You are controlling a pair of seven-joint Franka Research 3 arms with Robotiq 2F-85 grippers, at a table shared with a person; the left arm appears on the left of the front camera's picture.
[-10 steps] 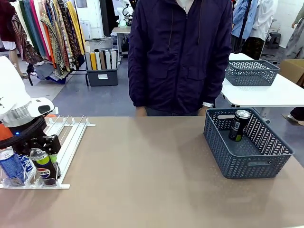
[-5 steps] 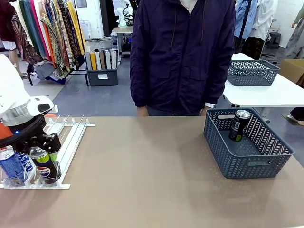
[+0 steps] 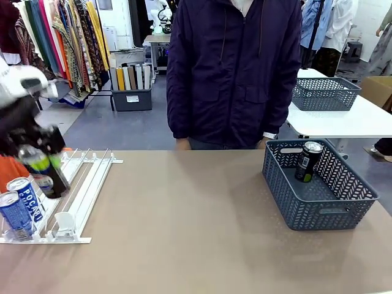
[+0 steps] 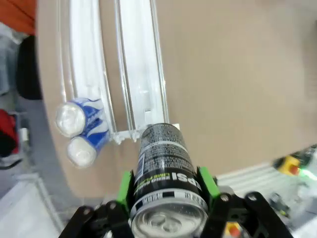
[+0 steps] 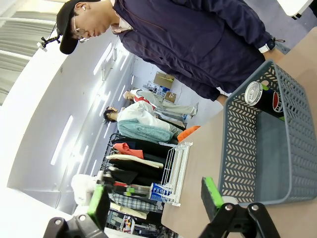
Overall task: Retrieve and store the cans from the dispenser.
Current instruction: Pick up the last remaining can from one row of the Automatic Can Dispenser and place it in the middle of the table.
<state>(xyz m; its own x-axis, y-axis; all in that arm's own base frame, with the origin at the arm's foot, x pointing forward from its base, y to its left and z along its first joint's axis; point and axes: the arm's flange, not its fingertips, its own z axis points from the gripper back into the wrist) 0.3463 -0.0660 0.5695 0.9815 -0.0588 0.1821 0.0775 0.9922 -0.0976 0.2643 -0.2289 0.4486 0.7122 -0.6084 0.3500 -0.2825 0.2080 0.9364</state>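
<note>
My left gripper (image 3: 41, 164) hangs above the white dispenser (image 3: 86, 184), shut on a black Pepsi can (image 3: 54, 182); both are blurred by motion. In the left wrist view the green pads (image 4: 125, 184) clamp that can (image 4: 166, 171) on both sides, high over the dispenser rails (image 4: 138, 74). Two blue cans (image 3: 24, 195) (image 3: 13, 214) stand at the dispenser's front left, and from above they lie one behind the other. Another black can (image 3: 308, 160) stands in the grey basket (image 3: 318, 205). My right gripper (image 5: 154, 198) is open with nothing between its fingers, looking at the basket (image 5: 247, 163) and the can (image 5: 265, 97) in it.
A person in a dark jacket (image 3: 236, 67) stands at the far edge of the table, hands down. A small white pusher block (image 3: 64, 222) sits at the front of the emptied lane. Bare brown tabletop (image 3: 184, 226) stretches between dispenser and basket.
My left gripper has risen up and back from the front of the dispenser, taking the black can with it. A pusher block now shows at the lane's front.
</note>
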